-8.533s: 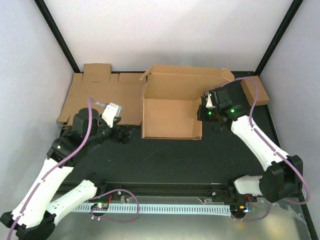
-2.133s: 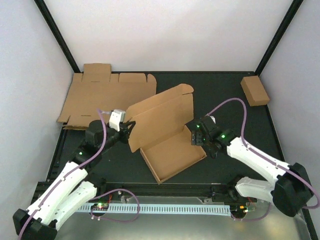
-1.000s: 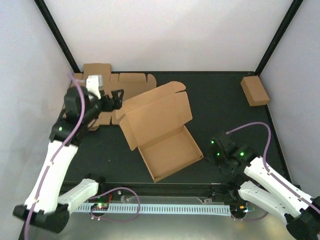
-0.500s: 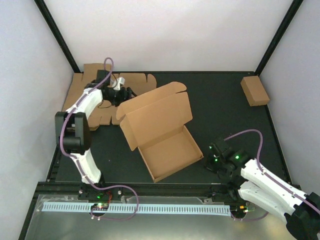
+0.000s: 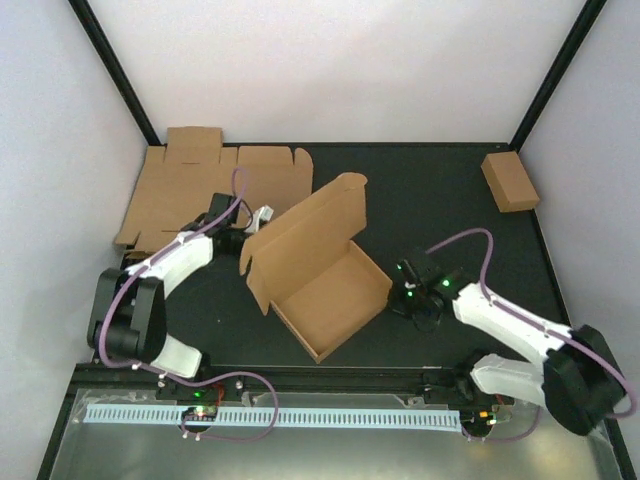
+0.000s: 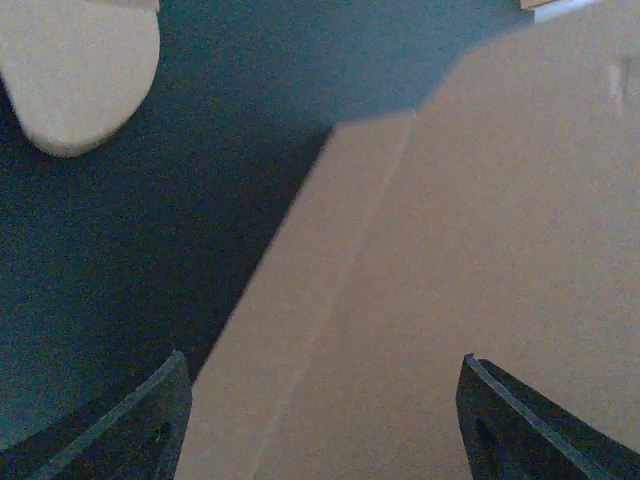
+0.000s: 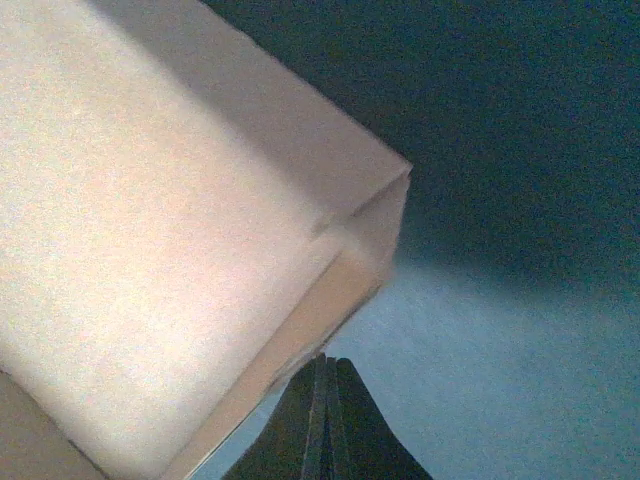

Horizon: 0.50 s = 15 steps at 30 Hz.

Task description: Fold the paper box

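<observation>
1. Near edge: arm bases bolted beside a white slotted rail (image 5: 320, 415).
2. Near right: right gripper (image 7: 325, 395) clenched shut, empty, tip just beside the near-right corner of the paper box (image 5: 330, 300).
3. Centre of table (image 5: 450, 210): box set skewed to the edges, tray walls up, lid raised on its hinge and leaning toward back left, not closed.
4. Behind the lid's left end: left gripper (image 6: 320, 400) w/ fingers (image 6: 130, 430) spread wide, cardboard face filling the gap. No pinch visible; touching or not, can't tell.
5. Progress, as a guess: tray formed, so prob. most of the way. Left to do: swing lid down, tuck front flap + side tabs.
6. Back left: flat cardboard sheet (image 5: 190, 190), unfolded, lying on the table. Back right: small closed brown box (image 5: 510, 180), well apart from the rest.
7. Surface: matte black, flat. Room: plain pale walls (image 5: 330, 70) on three sides, black frame posts (image 5: 115, 70) at the back corners.
</observation>
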Tool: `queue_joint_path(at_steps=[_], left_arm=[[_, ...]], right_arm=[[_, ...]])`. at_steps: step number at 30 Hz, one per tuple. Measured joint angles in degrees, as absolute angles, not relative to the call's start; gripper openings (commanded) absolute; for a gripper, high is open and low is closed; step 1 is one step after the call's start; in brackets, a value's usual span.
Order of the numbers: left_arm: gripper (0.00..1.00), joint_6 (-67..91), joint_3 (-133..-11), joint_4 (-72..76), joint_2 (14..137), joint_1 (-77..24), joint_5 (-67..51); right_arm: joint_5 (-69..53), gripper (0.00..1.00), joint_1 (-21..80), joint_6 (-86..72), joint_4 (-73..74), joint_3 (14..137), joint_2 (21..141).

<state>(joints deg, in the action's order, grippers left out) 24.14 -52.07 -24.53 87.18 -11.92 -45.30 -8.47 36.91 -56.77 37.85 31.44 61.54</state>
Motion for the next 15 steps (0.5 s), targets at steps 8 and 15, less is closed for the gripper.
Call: queue_joint_path(at_steps=[8,15], left_arm=[[0.77,28.5,-39.0,-19.5,75.7,-12.4,-45.4],[0.78,34.5,-33.6,-14.6,66.0,-14.0,-44.8]], right_arm=[[-8.8,0.13,30.1,-43.7,30.9,41.0,73.9],[-9.1,0.13,24.9,-33.8,30.4,45.6,80.0]])
